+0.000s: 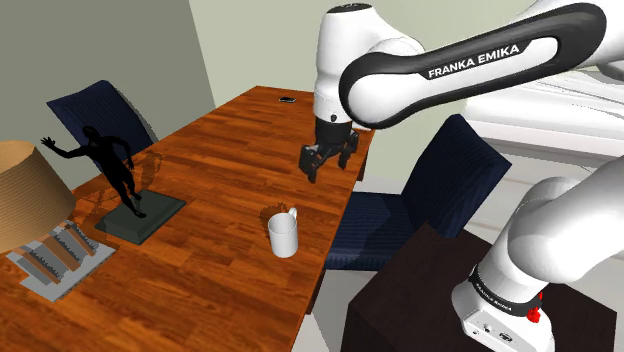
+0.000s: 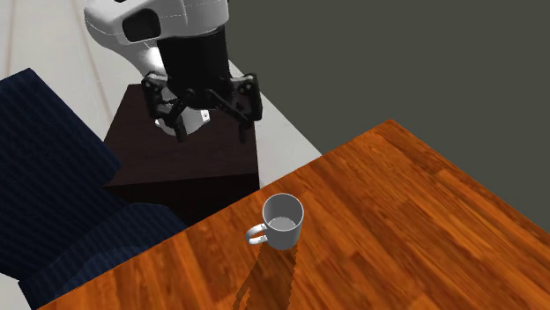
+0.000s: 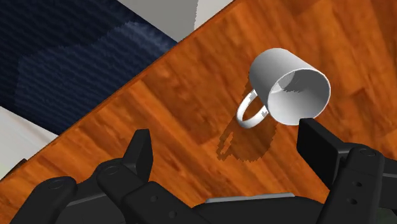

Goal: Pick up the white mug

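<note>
Gripper is held above wooden table near its edge, fingers spread apart, nothing clasped. White mug is stood upright, untouched, handle turned toward blue chair.

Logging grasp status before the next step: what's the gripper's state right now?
Gripper: open, holding nothing; the white mug stands untouched on the table.
</note>
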`<state>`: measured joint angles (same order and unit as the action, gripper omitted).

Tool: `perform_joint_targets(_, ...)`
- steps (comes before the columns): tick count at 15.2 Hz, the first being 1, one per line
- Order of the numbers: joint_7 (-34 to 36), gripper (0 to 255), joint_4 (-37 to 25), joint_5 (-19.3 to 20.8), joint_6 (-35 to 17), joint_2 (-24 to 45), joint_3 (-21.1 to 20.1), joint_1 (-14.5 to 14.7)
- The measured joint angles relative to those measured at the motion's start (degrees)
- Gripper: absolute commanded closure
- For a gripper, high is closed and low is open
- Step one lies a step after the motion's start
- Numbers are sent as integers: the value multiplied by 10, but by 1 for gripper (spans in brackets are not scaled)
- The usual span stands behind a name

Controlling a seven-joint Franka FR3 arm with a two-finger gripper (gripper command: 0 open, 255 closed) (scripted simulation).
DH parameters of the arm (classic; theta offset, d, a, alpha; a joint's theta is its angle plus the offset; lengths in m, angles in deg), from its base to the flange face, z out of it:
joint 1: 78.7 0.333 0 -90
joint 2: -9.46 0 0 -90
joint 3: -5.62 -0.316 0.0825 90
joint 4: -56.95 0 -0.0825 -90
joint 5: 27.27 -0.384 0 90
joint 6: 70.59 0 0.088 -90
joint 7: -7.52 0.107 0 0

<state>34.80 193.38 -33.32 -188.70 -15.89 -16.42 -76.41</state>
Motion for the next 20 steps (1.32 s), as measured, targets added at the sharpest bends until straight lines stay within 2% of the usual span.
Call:
perform_joint_targets(5,78,0,-33,30,-57,102,-55,-9)
perform_joint_targets(11,195,0,-92,112,-110,246,-104,-10)
perform_joint_targets(16,286,0,-159,195,-126,363,-107,14)
perform_joint_targets(20,306,0,-160,219,-148,392,-100,22)
